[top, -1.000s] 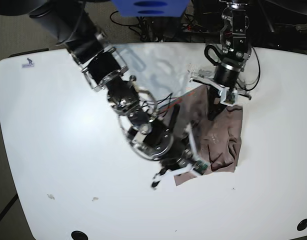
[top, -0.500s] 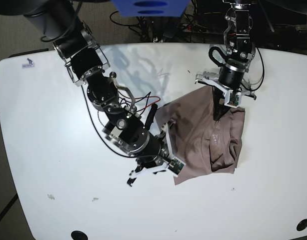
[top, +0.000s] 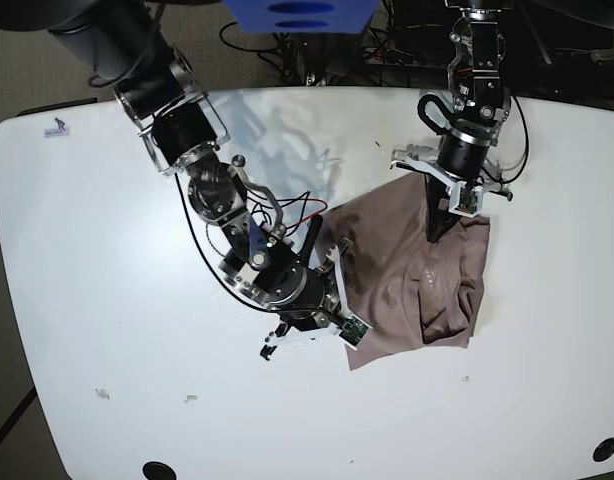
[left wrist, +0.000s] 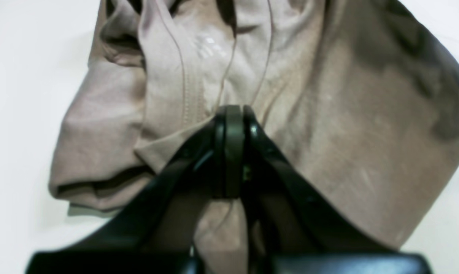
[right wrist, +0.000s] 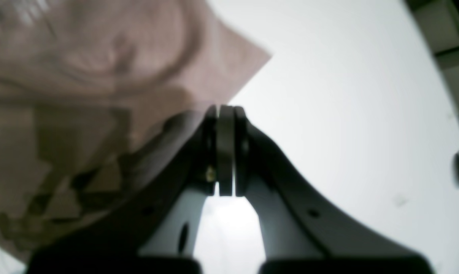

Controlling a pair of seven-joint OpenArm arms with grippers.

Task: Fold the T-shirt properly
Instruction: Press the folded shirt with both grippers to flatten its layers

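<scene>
The T-shirt (top: 417, 285) lies bunched on the white bench (top: 107, 300). The left gripper (left wrist: 229, 114) is pinched tight on a fold of it, likely to pull it flat. The right gripper (right wrist: 224, 110) is closed too, beside the cloth's corner, holding nothing I can see.

The T-shirt (top: 407, 290) is a dusty mauve-brown with a small pale print, darker in its folds and shadows, paler where light catches the knit. The table (top: 107, 300) is glossy white, with a small blue mark (top: 55, 127) near its far left corner. Both grippers, left (left wrist: 229, 114) and right (right wrist: 224, 110), are black. Thin red wires (top: 292, 208) run along the right arm.
</scene>
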